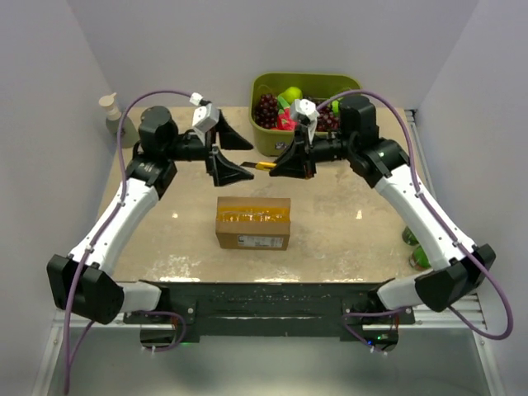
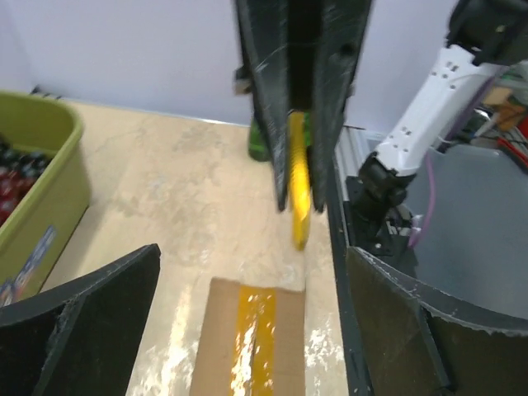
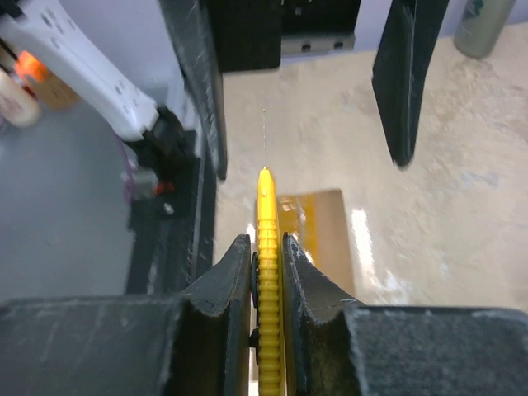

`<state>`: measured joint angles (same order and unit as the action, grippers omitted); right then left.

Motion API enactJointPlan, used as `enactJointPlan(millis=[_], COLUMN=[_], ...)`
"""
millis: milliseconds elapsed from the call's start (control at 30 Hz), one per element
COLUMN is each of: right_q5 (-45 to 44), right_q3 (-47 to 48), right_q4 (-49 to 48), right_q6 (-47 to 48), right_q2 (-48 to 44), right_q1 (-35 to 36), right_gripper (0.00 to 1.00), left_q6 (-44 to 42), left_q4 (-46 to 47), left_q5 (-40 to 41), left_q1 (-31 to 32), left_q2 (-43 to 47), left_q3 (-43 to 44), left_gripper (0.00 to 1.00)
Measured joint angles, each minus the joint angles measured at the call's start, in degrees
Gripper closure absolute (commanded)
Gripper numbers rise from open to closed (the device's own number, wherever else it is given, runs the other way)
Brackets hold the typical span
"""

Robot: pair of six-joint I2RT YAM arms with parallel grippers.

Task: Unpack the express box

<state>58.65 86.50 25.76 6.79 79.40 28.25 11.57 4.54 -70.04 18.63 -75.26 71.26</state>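
The express box (image 1: 253,223) sat closed at the centre of the table (image 1: 355,219), in the middle of the top view. Yellowish tape ran along its top seam, and a white label strip showed on the side facing the bottom of the frame. Nothing touched it. Both grippers hung above the tabletop higher in the frame, between the box and the green bin (image 1: 266,136).

The right gripper (image 3: 266,256) was clamped on a yellow utility knife (image 1: 264,166). In the right wrist view its two dark fingers pressed against either flat side of the ridged yellow handle, and the front end of the knife stuck out past them. In the top view the knife lay roughly level and pointed toward the left of the frame.

The left gripper (image 1: 239,158) faced it with its jaws spread wide and holding nothing. In the right wrist view its two fingers stood well apart at the top of the frame, with the knife's tip aimed into the gap between them, nearer the left-hand finger. Whether the tip touched that finger could not be told.

The bin stood at the upper middle of the top view, holding dark grapes (image 1: 266,110) and other fruit. A pump bottle (image 1: 113,118) stood at the upper left corner of the table.
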Motion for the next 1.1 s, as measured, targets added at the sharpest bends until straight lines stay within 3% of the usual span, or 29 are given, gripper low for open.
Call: enactJointPlan(millis=[100, 200, 333, 467, 633, 867, 1100], right_q5=[-2.51, -7.13, -14.53, -23.28, -29.31, -36.76, -41.99], right_q3=[7.23, 14.23, 19.47, 21.75, 26.40, 36.81, 37.38], right_q4=[11.02, 21.84, 31.93, 37.99, 40.87, 43.50, 44.39], right_q6=[10.01, 21.11, 31.30, 35.60, 34.47, 32.57, 31.19], right_q2=[3.69, 7.63, 11.69, 15.50, 22.86, 33.38, 35.67], right_q1=[0.15, 0.24, 1.55, 7.52, 15.45, 20.92, 26.32], right_gripper=[1.00, 1.00, 1.00, 1.00, 1.00, 1.00, 1.00], left_q6=[-8.46, -23.91, -32.24, -26.58, -15.19, -9.03, -6.71], left_q4=[-8.50, -23.54, -33.03, -33.62, -29.57, -25.66, -23.37], left_q5=[1.86, 5.20, 11.17, 21.59, 33.27, 37.92, 36.54], left_q1=[-5.55, -12.57, -18.86, -21.22, -21.38, -21.79, -24.28], left_q2=[1.57, 3.37, 6.86, 7.61, 1.88, 0.28, 0.17], left_q3=[-2.10, -2.64, -5.84, -10.36, -15.56, -22.23, -24.33], left_gripper=[0.00, 0.00, 0.00, 0.01, 0.05, 0.05, 0.05])
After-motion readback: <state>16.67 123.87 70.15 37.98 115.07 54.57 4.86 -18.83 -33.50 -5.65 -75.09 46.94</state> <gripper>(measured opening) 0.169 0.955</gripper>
